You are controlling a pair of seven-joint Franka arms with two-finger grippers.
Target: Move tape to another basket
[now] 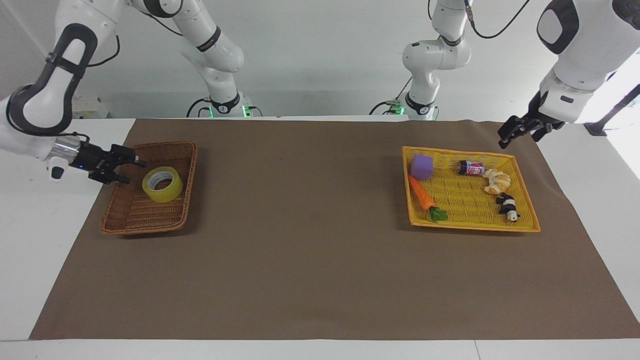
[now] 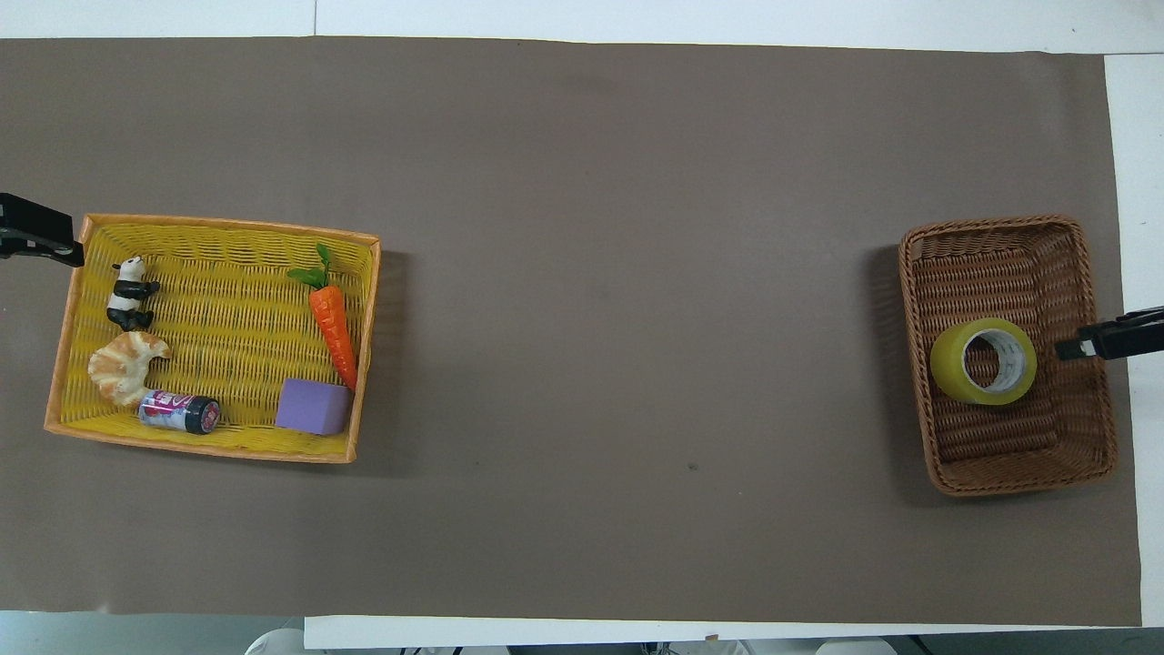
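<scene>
The yellow tape (image 1: 162, 184) lies in the brown wicker basket (image 1: 131, 216) at the right arm's end of the table, slightly tilted; it also shows in the overhead view (image 2: 983, 361), in the basket (image 2: 1008, 241). My right gripper (image 1: 131, 171) is open and empty, just over the basket's outer rim, apart from the tape; its tips show in the overhead view (image 2: 1068, 348). My left gripper (image 1: 504, 139) hangs above the table by the corner of the yellow tray basket (image 1: 527, 220) nearest the robots, and shows in the overhead view (image 2: 62, 251).
The yellow tray basket (image 2: 218, 227) holds a carrot (image 2: 333, 323), a purple block (image 2: 313, 406), a can (image 2: 179, 412), a croissant (image 2: 123, 366) and a panda figure (image 2: 130, 293). A brown mat (image 1: 310, 240) covers the table between the two baskets.
</scene>
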